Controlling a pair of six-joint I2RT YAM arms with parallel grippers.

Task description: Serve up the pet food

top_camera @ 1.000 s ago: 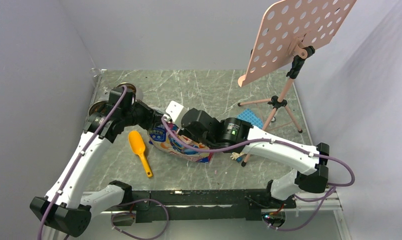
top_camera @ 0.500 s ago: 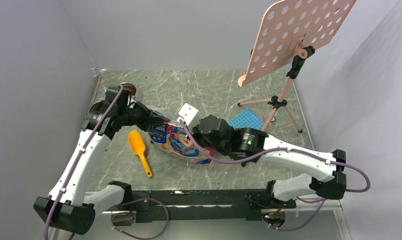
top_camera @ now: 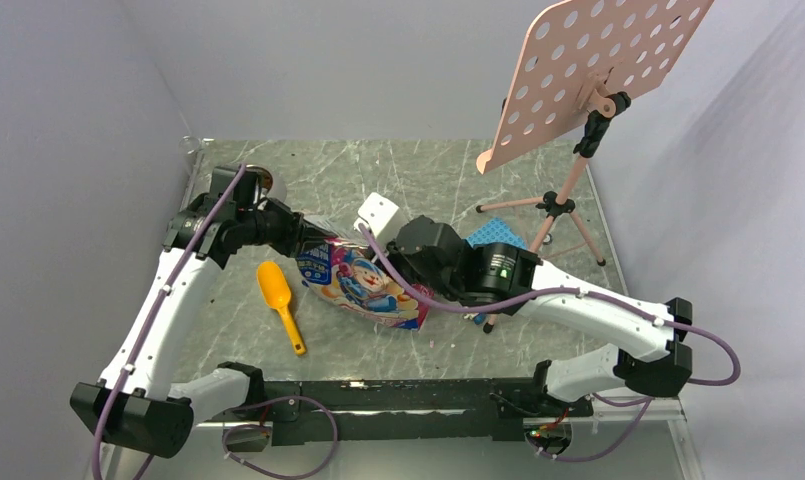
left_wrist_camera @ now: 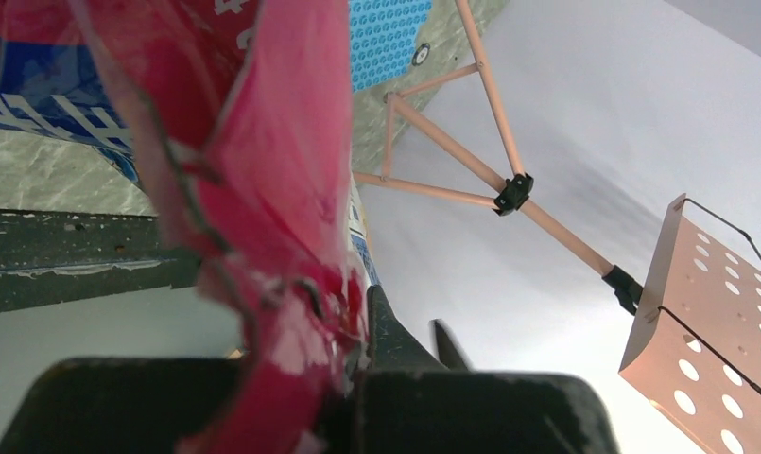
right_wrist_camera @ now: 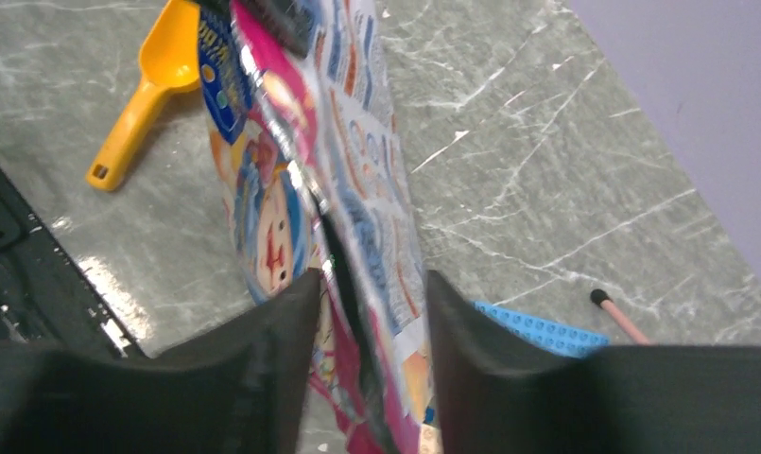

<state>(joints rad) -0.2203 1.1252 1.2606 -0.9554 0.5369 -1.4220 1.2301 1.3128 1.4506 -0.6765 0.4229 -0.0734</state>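
**Top ext. view:** Locate pink cartoon-printed pouch (top_camera: 363, 285) at mid table (top_camera: 428, 175), betw. both arms. Note L gripper (top_camera: 300, 237) at pouch's far-left end and R gripper (top_camera: 406, 268) at its right side. Find orange-yellow scoop (top_camera: 278, 298) flat on table just left of pouch, not touching. Note pink perforated music stand (top_camera: 598, 70) at far right, w/ blue studded baseplate (top_camera: 496, 236) by its tripod legs.

**L wrist view:** Observe L gripper (left_wrist_camera: 353, 364) clamped tight on crumpled pink film of pouch (left_wrist_camera: 282, 170).

**R wrist view:** Observe R gripper (right_wrist_camera: 367, 322) w/ jaws parted, straddling pouch (right_wrist_camera: 329, 170) edge-on. No firm pinch evident. See scoop (right_wrist_camera: 159, 66) beyond pouch, baseplate (right_wrist_camera: 542, 331) to the right.

**Kibble:** Not visible in any view. Cannot see into pouch.
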